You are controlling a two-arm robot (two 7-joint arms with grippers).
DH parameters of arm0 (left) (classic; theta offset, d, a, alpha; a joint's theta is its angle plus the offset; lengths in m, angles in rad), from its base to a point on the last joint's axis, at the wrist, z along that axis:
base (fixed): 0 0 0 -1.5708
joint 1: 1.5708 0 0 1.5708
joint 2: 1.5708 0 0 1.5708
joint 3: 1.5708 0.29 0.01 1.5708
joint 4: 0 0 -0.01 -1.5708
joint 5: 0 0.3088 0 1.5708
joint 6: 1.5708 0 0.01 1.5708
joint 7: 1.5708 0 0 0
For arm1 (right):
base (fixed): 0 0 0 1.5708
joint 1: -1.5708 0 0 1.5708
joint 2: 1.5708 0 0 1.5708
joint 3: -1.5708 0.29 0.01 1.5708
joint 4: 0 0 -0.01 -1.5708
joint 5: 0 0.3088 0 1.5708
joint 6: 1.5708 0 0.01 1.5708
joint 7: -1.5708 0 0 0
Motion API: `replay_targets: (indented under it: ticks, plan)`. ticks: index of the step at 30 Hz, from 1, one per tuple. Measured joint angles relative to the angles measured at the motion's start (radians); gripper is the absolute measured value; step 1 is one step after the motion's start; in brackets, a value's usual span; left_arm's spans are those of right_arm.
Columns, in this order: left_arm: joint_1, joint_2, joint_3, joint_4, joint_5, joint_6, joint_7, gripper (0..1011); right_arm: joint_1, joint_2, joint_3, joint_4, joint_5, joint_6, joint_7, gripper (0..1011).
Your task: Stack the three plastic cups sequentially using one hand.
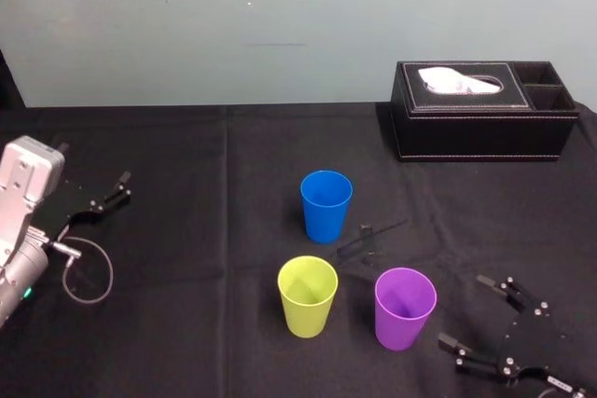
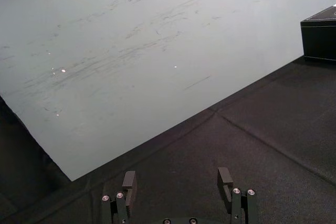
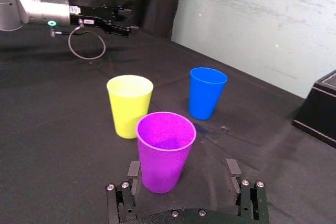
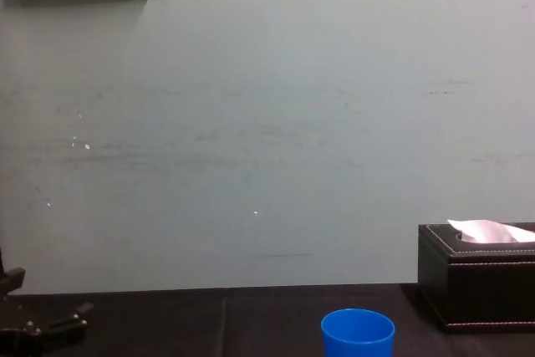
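Toward table (image 1: 187,342) front edge: yellow-green cup (image 1: 307,295), purple cup (image 1: 404,308); blue cup (image 1: 326,205) behind; all apart.
Progress: nothing stacked; two nestings to do.
Right gripper (image 1: 464,310): near purple cup, wide, empty.
Left gripper (image 2: 177,179): left edge, wide, empty.

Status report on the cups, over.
Left hand open, far left. Right hand open, facing purple cup. Blue cup, yellow-green cup apart, nothing stacked.

Open gaps between blue cup (image 1: 326,204), yellow-green cup (image 1: 307,297), purple cup (image 1: 404,309)
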Motion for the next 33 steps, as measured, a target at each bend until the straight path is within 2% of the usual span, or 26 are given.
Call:
replay_targets:
  ticks: [9, 16, 33]
  plan:
    - [0.0, 0.0, 0.0, 0.0, 0.0, 0.0, 0.0, 1011, 0.019, -0.028, -0.01, 0.017, -0.005, 0.019, 0.04, 1003]
    - [0.0, 0.0, 0.0, 0.0, 0.0, 0.0, 0.0, 1011, 0.044, -0.053, -0.022, 0.038, 0.014, 0.053, 0.092, 1003]
    - [0.0, 0.0, 0.0, 0.0, 0.0, 0.0, 0.0, 1011, 0.063, -0.097, -0.017, 0.056, 0.034, 0.101, 0.141, 1003]
